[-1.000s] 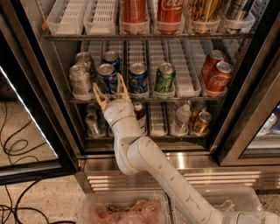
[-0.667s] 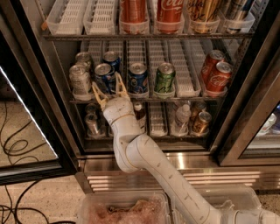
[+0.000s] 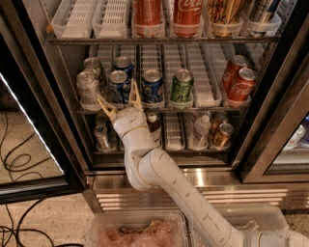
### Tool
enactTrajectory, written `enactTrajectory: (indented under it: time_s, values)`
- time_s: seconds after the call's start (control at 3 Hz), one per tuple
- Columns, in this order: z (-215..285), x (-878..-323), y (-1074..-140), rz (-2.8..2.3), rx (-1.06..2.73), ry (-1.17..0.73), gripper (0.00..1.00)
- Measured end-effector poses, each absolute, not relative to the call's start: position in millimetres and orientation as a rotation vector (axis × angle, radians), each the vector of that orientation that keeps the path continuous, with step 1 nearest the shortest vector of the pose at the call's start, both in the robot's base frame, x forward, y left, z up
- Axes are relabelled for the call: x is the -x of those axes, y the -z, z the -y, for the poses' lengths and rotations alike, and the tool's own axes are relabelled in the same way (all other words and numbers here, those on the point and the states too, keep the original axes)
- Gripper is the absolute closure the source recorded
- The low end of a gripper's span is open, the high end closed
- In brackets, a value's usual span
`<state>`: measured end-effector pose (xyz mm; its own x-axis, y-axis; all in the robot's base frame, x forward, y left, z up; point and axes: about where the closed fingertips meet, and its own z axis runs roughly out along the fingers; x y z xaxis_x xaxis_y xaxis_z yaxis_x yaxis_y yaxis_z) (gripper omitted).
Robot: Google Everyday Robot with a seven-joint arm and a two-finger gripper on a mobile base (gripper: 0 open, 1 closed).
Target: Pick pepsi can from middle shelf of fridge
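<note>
The fridge (image 3: pixel 203 197) stands open in front of me. On the middle shelf (image 3: pixel 193 110) a blue pepsi can (image 3: pixel 118 85) stands at the front of its lane, with a second one (image 3: pixel 123 64) behind it and another blue can (image 3: pixel 152 87) one lane to the right. My gripper (image 3: pixel 117 93) is open at the shelf's front edge. One finger is to the left of the front pepsi can and one to its right, and they do not grip it. The white arm (image 3: pixel 145 164) rises from the lower right.
A green can (image 3: pixel 182 87) and red Coca-Cola cans (image 3: pixel 240 85) stand further right, and silver cans (image 3: pixel 88 89) on the left. Tall red and gold cans (image 3: pixel 147 12) fill the rack above and small bottles (image 3: pixel 200 131) the rack below. The glass door (image 3: pixel 29 159) hangs open at left. A clear bin (image 3: pixel 135 231) sits below the arm.
Hardly any. The open gripper stays around the front pepsi can at the shelf edge, shifted only slightly. The can has moved slightly to the right.
</note>
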<state>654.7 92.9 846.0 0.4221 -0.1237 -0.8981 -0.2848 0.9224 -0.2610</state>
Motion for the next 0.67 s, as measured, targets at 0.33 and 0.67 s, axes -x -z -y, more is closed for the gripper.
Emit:
enactTrajectory:
  time_s: [0.33, 0.67]
  values:
    - [-92.9, -654.7, -846.0, -1.139, 0.406, -0.104, 0.34]
    - [-92.9, -654.7, -846.0, -1.139, 0.406, -0.104, 0.34]
